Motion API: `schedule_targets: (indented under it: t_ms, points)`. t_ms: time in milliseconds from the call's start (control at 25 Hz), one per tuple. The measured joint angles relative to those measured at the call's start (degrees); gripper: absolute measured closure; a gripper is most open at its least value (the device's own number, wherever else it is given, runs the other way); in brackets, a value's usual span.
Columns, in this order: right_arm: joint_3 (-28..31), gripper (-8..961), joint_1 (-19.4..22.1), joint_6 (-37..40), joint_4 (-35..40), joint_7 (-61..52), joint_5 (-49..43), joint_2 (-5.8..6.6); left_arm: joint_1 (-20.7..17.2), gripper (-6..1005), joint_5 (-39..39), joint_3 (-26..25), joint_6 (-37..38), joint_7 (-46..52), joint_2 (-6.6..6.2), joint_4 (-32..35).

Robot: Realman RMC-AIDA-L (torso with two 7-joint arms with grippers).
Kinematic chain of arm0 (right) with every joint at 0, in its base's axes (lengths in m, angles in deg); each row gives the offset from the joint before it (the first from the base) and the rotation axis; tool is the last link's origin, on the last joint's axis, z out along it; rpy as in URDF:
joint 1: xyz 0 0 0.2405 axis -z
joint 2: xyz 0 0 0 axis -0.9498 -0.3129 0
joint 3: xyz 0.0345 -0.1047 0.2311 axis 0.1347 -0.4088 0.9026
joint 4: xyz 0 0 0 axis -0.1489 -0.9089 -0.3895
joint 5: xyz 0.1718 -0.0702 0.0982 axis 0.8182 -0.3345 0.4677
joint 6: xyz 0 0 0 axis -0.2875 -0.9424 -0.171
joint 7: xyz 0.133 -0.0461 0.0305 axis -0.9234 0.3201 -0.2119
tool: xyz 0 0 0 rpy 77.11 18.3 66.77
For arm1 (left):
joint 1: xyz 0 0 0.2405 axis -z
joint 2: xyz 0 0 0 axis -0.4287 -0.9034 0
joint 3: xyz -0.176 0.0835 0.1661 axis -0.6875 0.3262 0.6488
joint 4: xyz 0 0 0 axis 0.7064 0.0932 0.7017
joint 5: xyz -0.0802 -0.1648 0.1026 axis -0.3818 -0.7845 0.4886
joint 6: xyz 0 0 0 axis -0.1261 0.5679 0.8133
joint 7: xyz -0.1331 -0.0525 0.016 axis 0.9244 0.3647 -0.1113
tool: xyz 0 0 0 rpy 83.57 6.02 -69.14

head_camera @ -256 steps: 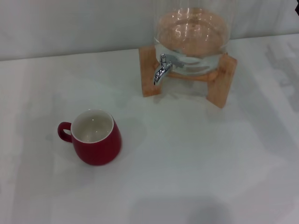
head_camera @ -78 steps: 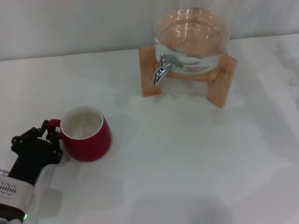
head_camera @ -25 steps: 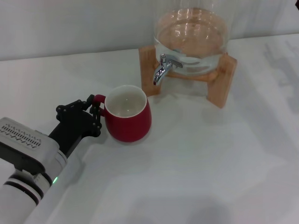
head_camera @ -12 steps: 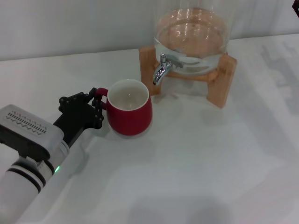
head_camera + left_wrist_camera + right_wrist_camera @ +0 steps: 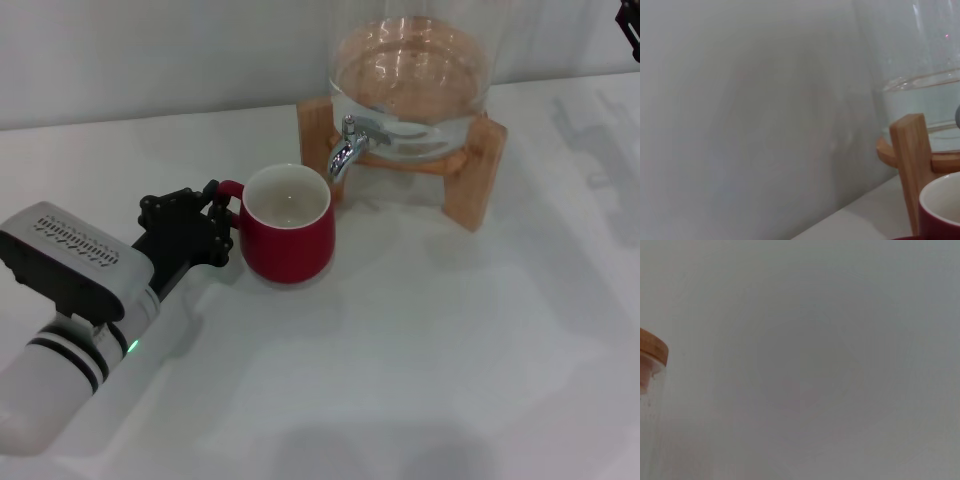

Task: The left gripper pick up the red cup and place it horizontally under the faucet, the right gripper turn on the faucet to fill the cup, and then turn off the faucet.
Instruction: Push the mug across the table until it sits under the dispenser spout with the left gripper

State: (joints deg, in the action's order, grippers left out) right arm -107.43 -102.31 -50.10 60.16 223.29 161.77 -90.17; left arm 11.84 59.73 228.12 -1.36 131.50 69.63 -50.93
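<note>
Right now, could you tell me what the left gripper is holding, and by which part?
The left gripper holds the glossy red ceramic cup by its loop handle.

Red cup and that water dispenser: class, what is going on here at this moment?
The left hand grips the red cup by its handle and has it upright on the white table, close to the faucet of the glass dispenser in its wooden stand. The cup's rim sits just short of the spout, not yet squarely beneath it. Only a sliver of the right hand shows at the far upper edge, away from the faucet. The cup looks empty.
</note>
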Motion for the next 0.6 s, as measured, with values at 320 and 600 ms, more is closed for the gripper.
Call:
schedule_targets:
  t_ms: [320, 600]
  points:
    - [-0.9, 277, -0.1, 0.0, 0.0, 0.0, 0.0, 0.0, 0.9, 906, 0.2, 0.2, 0.7, 0.0, 0.0, 0.3]
    - [-1.4, 278, -0.1, 0.0, -0.1, 0.0, 0.0, 0.0, 1.9, 906, 0.4, 0.4, 0.8, 0.1, 0.0, 0.9]
